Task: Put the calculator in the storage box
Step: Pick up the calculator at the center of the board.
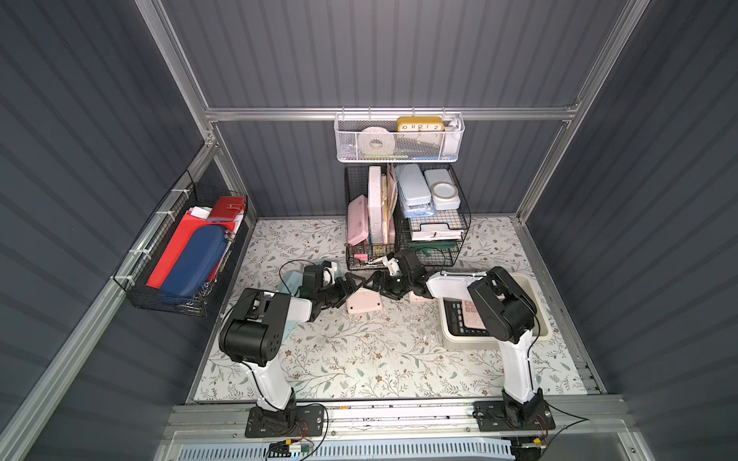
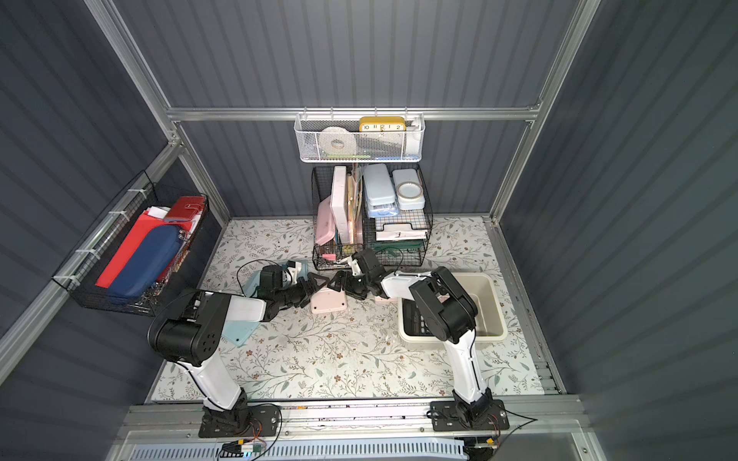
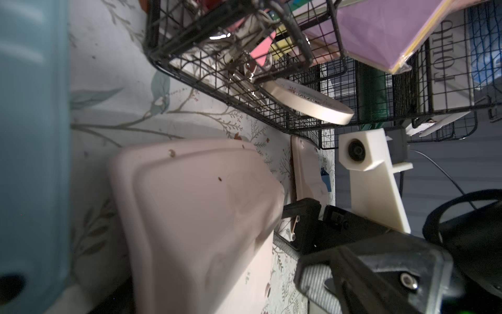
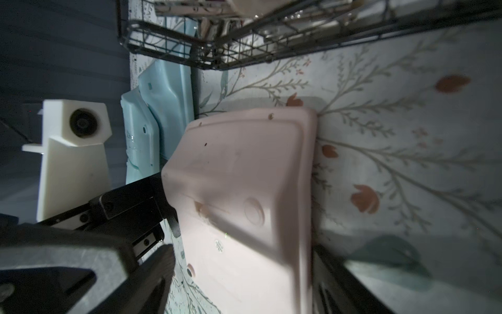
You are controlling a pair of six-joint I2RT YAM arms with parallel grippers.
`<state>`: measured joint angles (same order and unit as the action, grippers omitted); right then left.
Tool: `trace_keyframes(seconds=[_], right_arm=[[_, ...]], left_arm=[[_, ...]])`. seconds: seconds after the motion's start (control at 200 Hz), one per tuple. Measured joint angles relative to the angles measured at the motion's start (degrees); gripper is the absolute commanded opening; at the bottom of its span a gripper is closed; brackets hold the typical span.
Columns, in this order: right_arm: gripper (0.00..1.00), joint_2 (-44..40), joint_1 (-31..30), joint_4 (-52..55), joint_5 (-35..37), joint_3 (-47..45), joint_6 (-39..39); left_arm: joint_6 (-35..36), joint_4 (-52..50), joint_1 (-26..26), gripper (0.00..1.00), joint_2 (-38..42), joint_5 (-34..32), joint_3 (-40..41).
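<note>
Right gripper (image 4: 241, 261) astride the calculator (image 4: 244, 176), centre frame.
Jaws wide, grip unclear; left gripper (image 1: 351, 285), also wide, crowds close: collision risk, or a slip off its thin edges before the storage box (image 1: 467, 344) at right.

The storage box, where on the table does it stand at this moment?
In a top view the storage box stands on the right side of the table, beneath the bent right arm, with a black calculator lying inside at its left end.

The yellow rectangular clock (image 1: 420, 124) at upper centre showed 10, 11, 12, 1, 2, and a white card (image 3: 456, 81) at upper right bore sideways letters beginning FO.
</note>
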<state>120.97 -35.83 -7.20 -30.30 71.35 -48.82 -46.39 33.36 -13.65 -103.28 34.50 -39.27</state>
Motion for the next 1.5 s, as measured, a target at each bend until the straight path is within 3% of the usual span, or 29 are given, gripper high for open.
trace_keyframes(seconds=[0.295,0.65,0.835,0.986,1.101,1.261,1.501], right_arm=[[0.76,-1.9,-0.6,-9.9,-4.3,-6.0,-6.4],[0.76,-8.3,-0.5,-7.3,-1.4,-6.7,-4.3],[0.77,-12.5,-0.5,-3.9,0.0,-8.0,-2.0],[0.85,-17.8,-0.9,-0.8,1.4,-8.8,1.3],[0.99,-22.4,-1.8,2.1,3.0,-8.9,5.5],[0.99,-28.1,-7.4,9.2,11.3,-8.7,15.8],[0.99,-31.8,-21.4,15.6,34.3,-8.8,34.7]], left_arm=[[-0.4,-1.5,0.0,0.69,0.8,0.5,0.2],[0.4,-7.9,-0.1,0.36,11.2,1.3,0.0],[0.6,-10.8,-0.2,0.31,12.4,1.3,-0.6],[1.0,-15.0,-0.2,0.25,13.3,0.6,-1.3],[1.5,-18.4,-0.2,0.26,14.3,0.2,-3.0],[2.1,-22.8,-0.2,0.26,16.7,0.2,-5.7],[3.5,-30.2,-0.2,0.25,19.7,0.4,-10.7]])
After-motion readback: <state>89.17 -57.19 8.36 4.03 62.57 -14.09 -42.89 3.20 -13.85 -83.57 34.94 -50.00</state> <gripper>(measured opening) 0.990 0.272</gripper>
